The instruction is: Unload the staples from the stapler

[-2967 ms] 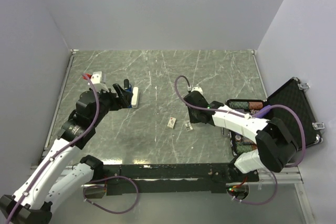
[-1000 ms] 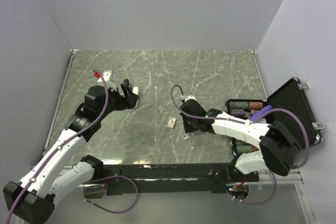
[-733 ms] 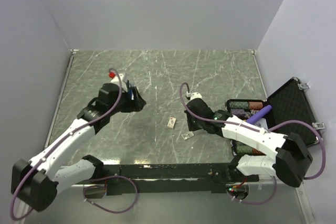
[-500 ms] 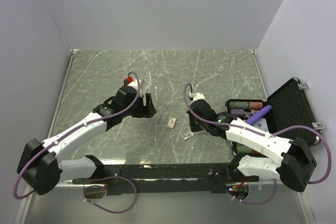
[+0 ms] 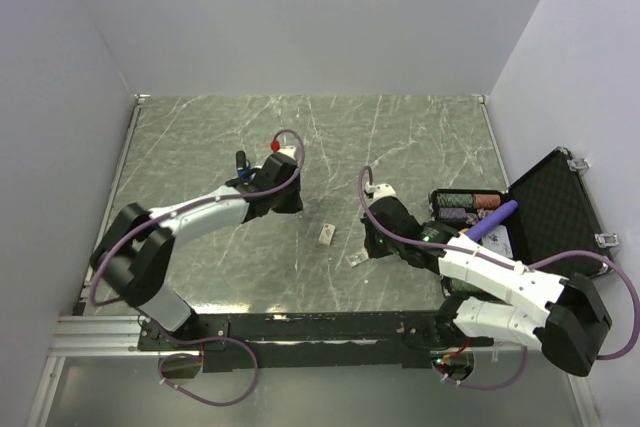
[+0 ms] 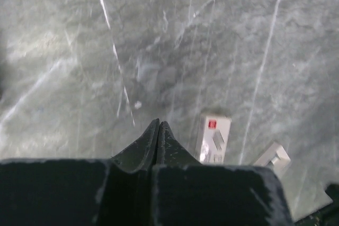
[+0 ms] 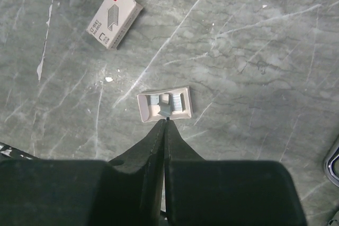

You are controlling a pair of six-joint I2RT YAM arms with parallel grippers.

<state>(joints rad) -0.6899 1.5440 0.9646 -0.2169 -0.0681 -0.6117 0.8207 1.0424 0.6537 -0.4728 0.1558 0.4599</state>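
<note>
Stapler (image 5: pixel 241 162) sat left of staple box (image 5: pixel 326 234), mostly hidden behind the arm; long axis unreadable. Left gripper (image 6: pixel 158 125) and right gripper (image 7: pixel 164 123) were pinched closed, empty.

Left claw (image 6: pixel 158 125) and right claw (image 7: pixel 164 124) both pinched closed, angled downward.

The top external camera looks down from above and behind the arm bases, far enough off to take in the whole tabletop (image 5: pixel 400 137), with the small staple box (image 5: pixel 326 234) near the middle of its view. The left wrist camera hangs close over the tabletop, facing down past the left fingers (image 6: pixel 144 146), with the staple box just right of their tips. The right wrist camera, equally close, faces down over the right fingers (image 7: pixel 155 137), and the same box lies toward its upper left, so all three views share the patch around that box.
</note>
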